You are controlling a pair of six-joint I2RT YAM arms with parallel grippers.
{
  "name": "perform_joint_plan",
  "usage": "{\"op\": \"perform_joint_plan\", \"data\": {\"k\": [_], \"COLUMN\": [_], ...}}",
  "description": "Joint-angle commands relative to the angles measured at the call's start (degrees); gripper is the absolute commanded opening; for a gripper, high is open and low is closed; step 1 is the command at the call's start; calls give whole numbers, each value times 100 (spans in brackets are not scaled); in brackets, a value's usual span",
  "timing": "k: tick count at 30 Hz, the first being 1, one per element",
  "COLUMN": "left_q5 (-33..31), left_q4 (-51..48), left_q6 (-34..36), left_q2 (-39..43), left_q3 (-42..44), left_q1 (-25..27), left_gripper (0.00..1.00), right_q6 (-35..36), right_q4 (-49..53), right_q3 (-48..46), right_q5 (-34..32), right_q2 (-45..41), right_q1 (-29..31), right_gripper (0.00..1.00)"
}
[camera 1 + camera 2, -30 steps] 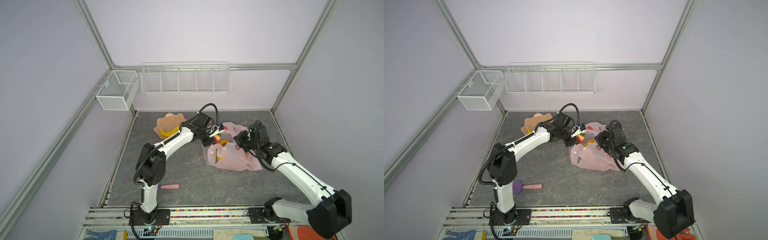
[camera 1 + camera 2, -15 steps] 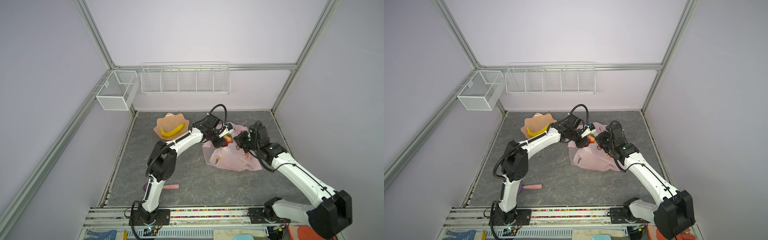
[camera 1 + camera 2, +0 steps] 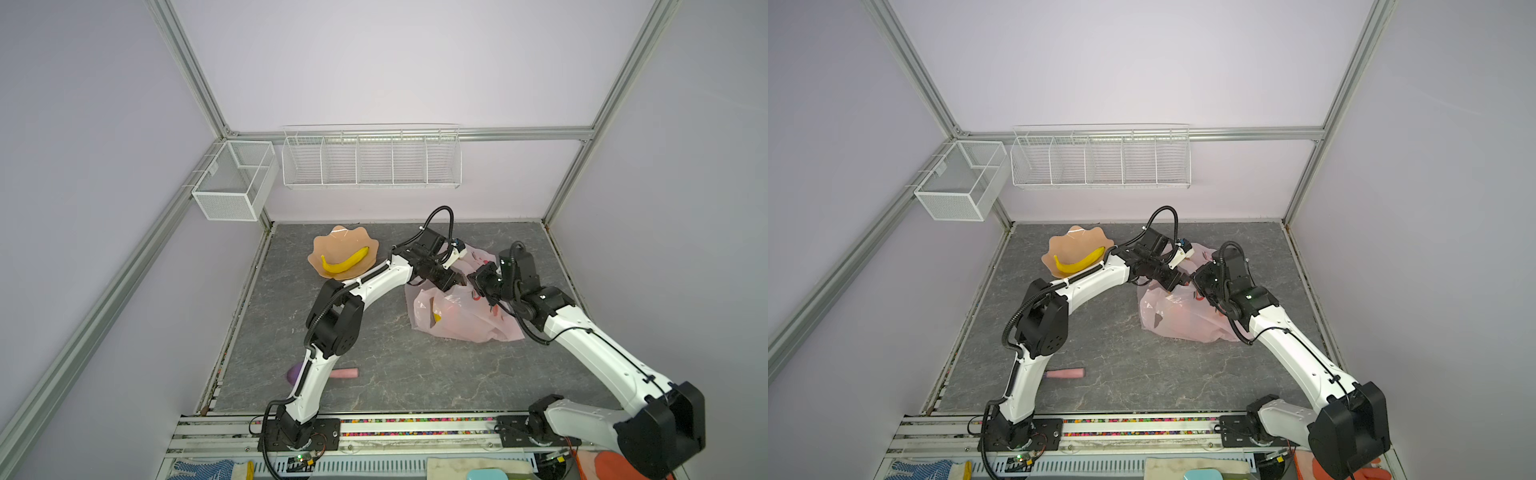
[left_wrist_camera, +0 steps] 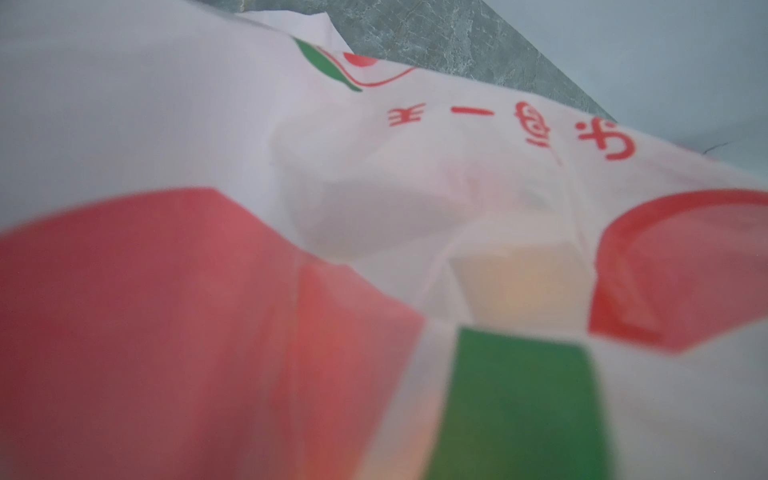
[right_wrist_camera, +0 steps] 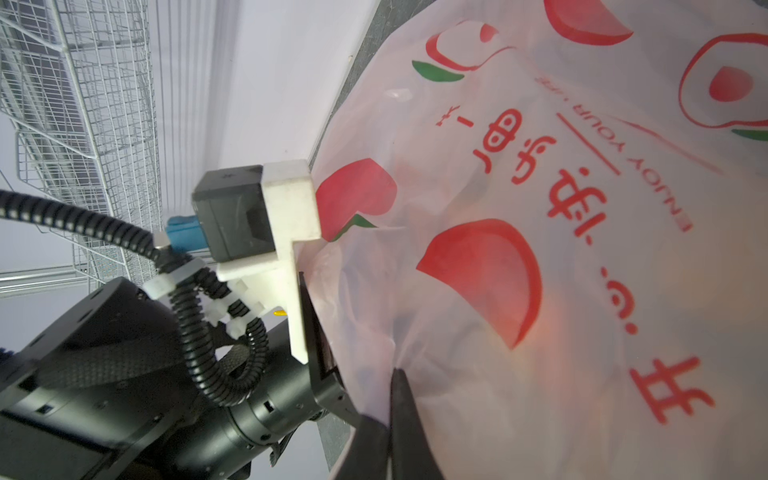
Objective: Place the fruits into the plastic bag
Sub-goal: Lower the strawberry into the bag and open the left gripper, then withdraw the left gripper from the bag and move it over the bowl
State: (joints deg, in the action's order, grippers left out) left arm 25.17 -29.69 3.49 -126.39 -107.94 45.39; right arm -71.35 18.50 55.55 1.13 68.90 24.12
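The pale pink plastic bag (image 3: 461,316) lies at the right middle of the mat, with red fruit prints and Chinese text (image 5: 511,141). My right gripper (image 5: 390,419) is shut, pinching the bag's rim film and holding it up (image 3: 474,279). My left gripper (image 3: 456,282) reaches into the bag's mouth from the left; its fingertips are hidden by the film. The left wrist view shows mostly bag film (image 4: 374,166), with a pale orange shape behind it. Yellow (image 3: 436,318) and reddish fruits (image 3: 457,309) show faintly through the bag. A yellow banana (image 3: 345,261) lies in the peach bowl (image 3: 332,245).
A pink-handled utensil (image 3: 344,373) with a purple head lies near the front left, partly behind the left arm. White wire baskets (image 3: 372,160) hang on the back wall and the left corner (image 3: 232,180). The left arm's wrist camera (image 5: 249,216) sits close to the bag.
The left arm swung right from beside the bowl, carrying a red fruit, and its gripper has entered the bag's mouth. The banana in the bowl is uncovered. The right arm held still.
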Motion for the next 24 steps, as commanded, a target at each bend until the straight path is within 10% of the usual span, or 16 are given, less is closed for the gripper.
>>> {"op": "perform_joint_plan", "data": {"k": [1,24], "left_q5": [-138,-520], "left_q4": [56,-327], "left_q6": [-303,-731], "left_q2": [385,2094], "left_q3": [103,1124], "left_q1": [-50,-591], "left_gripper": [81,84], "right_q6": [-89,-84], "right_q4": [-127,-84], "right_q3": [-114,-164], "right_q5": [-27,-82], "right_q2": [-123,-200], "right_q1": [-13,-16], "right_gripper": [6,6]}}
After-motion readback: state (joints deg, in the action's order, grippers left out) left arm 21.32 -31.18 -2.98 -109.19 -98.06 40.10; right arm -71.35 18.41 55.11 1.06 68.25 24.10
